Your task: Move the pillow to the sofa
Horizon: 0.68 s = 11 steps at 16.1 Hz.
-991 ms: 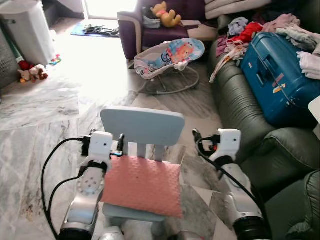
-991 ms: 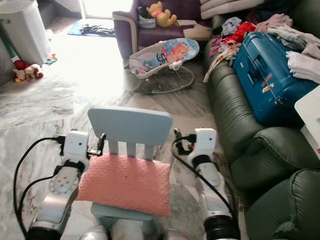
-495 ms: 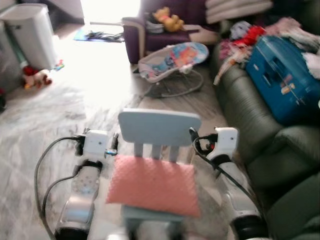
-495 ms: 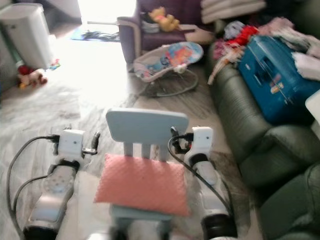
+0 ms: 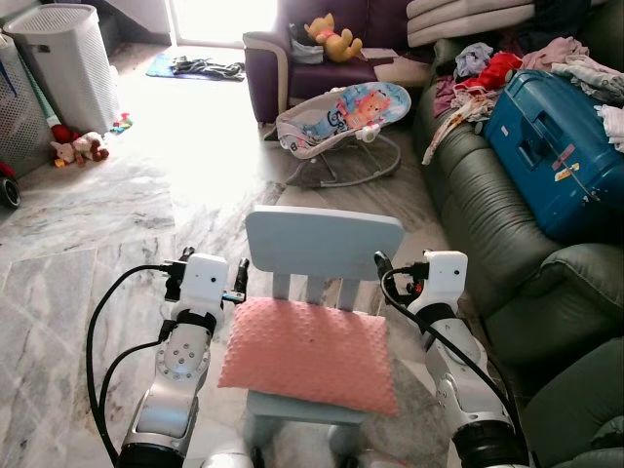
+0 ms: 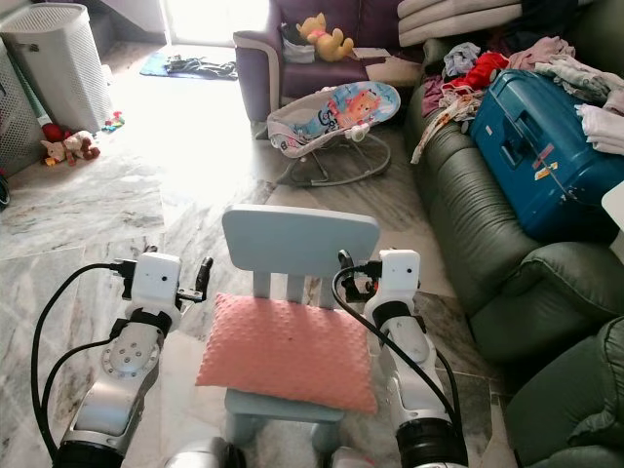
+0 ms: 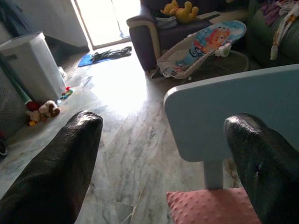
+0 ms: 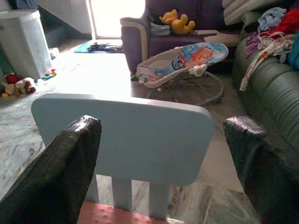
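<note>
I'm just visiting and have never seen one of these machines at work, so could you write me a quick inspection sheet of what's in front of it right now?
Surface: marble floor; small pale blue chair on it.
Job's things: pink pillow lying on the chair seat; green sofa to the robot's right.
Clutter: blue suitcase and heaped clothes on the sofa.
Grippers: left gripper open beside the pillow's left edge; right gripper open, facing the chair back. Neither holds anything.
Cables: black cables looping along both arms.
Surroundings: baby bouncer, purple armchair with yellow soft toy, white laundry basket, toys on the floor.
</note>
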### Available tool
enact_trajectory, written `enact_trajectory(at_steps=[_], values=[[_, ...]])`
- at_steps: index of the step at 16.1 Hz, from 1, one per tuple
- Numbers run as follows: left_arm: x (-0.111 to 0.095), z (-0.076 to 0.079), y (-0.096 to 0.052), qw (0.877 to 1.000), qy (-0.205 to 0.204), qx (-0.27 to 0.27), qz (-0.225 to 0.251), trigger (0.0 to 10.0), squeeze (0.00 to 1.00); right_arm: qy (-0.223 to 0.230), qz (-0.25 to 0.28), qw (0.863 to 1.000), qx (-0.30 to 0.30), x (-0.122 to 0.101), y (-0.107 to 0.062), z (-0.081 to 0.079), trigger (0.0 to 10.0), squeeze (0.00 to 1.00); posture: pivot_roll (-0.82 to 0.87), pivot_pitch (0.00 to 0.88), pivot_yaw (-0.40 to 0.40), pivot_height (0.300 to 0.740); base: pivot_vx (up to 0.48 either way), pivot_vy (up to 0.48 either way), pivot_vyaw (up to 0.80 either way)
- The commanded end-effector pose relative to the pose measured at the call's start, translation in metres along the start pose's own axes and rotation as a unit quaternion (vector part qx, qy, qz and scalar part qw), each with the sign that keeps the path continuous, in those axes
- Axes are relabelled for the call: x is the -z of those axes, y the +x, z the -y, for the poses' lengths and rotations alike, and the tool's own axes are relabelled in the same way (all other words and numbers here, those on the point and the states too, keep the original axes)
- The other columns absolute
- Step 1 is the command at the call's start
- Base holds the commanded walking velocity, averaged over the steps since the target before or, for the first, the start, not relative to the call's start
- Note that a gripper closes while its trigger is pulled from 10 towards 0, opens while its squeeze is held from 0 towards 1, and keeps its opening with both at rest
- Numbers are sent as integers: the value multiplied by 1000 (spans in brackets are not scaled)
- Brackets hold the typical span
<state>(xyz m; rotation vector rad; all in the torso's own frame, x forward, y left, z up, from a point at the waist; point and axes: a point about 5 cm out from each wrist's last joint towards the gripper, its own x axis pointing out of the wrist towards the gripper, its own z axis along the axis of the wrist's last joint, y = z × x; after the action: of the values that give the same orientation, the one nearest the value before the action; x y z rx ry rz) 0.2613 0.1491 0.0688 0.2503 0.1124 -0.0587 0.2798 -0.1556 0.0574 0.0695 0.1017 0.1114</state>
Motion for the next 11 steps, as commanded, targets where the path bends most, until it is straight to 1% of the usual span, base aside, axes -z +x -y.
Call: enact_trajectory(at_steps=[1, 3, 4, 7, 8, 11], values=[[-6, 2, 1, 1000, 2, 6, 13, 10000, 0, -3, 3, 1000, 9, -3, 1, 5, 10000, 0, 55, 0, -47, 740, 0, 0, 0], [-7, 3, 1, 1000, 5, 5, 13, 10000, 0, -2, 3, 1000, 9, -3, 1, 4, 10000, 0, 55, 0, -47, 740, 0, 0, 0], [-5, 2, 1, 1000, 13, 5, 9, 10000, 0, -2, 3, 1000, 9, -3, 1, 4, 10000, 0, 54, 0, -46, 740, 0, 0, 0], [6, -6, -4, 1000, 16, -1, -12, 10000, 0, -5, -1, 1000, 4, -1, -3, 4, 10000, 0, 52, 0, -44, 735, 0, 0, 0], [6, -8, -6, 1000, 17, -2, -13, 10000, 0, -3, -3, 1000, 4, 1, -6, 5, 10000, 0, 52, 0, -45, 720, 0, 0, 0], [9, -9, -7, 1000, 25, -1, -17, 10000, 0, -2, -3, 1000, 3, 1, -6, 4, 10000, 0, 51, 0, -45, 680, 0, 0, 0]])
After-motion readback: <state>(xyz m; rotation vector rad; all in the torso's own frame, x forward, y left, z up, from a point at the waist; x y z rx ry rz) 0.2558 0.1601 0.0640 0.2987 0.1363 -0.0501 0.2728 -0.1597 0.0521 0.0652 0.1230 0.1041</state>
